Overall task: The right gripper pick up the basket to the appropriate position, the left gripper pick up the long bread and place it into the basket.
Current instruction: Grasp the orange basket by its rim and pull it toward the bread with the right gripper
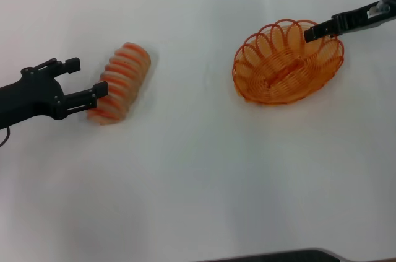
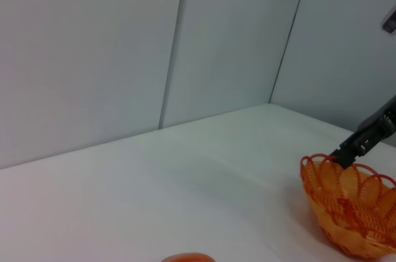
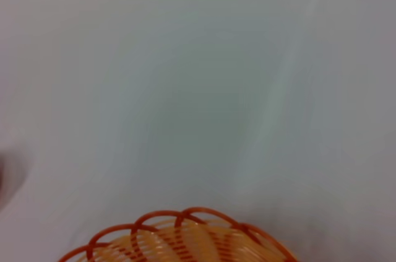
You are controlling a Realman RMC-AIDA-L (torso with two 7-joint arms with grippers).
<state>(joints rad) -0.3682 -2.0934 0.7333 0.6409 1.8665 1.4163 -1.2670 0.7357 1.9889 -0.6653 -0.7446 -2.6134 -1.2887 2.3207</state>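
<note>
The long bread (image 1: 121,82), tan with orange ridges, lies on the white table at the left. My left gripper (image 1: 86,77) is open just to its left, with the lower fingertip (image 1: 101,90) at the loaf's near end. A sliver of the bread (image 2: 189,257) shows in the left wrist view. The orange wire basket (image 1: 286,64) sits at the right. My right gripper (image 1: 311,33) reaches in from the upper right and is closing on the basket's far rim. The left wrist view also shows the basket (image 2: 349,212) and the right gripper (image 2: 346,153). The basket's rim (image 3: 179,234) shows in the right wrist view.
The white table (image 1: 198,181) spreads between the bread and the basket and toward the front. Grey wall panels (image 2: 185,45) stand behind the table's far edge. A dark edge (image 1: 278,256) shows at the bottom of the head view.
</note>
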